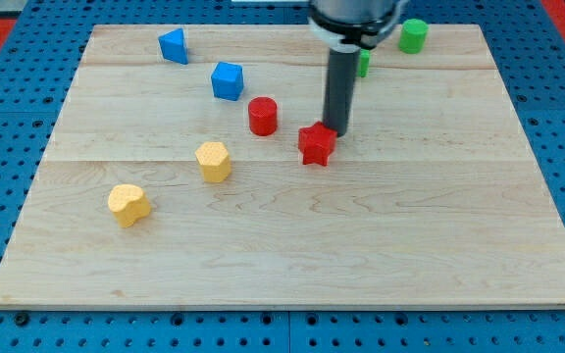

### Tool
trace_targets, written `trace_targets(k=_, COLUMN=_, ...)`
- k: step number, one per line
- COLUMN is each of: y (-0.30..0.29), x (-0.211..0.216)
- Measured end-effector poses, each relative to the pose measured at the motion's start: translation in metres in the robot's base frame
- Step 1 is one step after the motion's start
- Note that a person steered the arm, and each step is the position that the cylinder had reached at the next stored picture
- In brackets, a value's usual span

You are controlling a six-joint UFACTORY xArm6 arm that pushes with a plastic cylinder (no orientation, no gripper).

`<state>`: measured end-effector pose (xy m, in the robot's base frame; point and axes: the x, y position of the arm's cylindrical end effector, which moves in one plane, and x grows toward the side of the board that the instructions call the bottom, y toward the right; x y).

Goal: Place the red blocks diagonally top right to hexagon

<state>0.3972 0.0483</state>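
Note:
A red cylinder (262,116) stands near the board's middle. A red star block (316,143) lies to its right. A yellow hexagon (214,161) sits below and left of the red cylinder. My tip (334,130) rests on the board, touching the red star's upper right side. The dark rod rises from there to the view's top.
A blue cube (228,80) and a blue triangular block (174,45) lie at the upper left. A yellow heart-shaped block (128,204) sits at the lower left. A green cylinder (413,35) stands at the top right; another green block (362,63) is mostly hidden behind the rod.

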Motion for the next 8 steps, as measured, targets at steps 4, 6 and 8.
trace_targets(k=4, y=-0.002, x=0.011)
trace_targets(k=6, y=0.0, x=0.054)
trace_targets(k=8, y=-0.02, x=0.022)
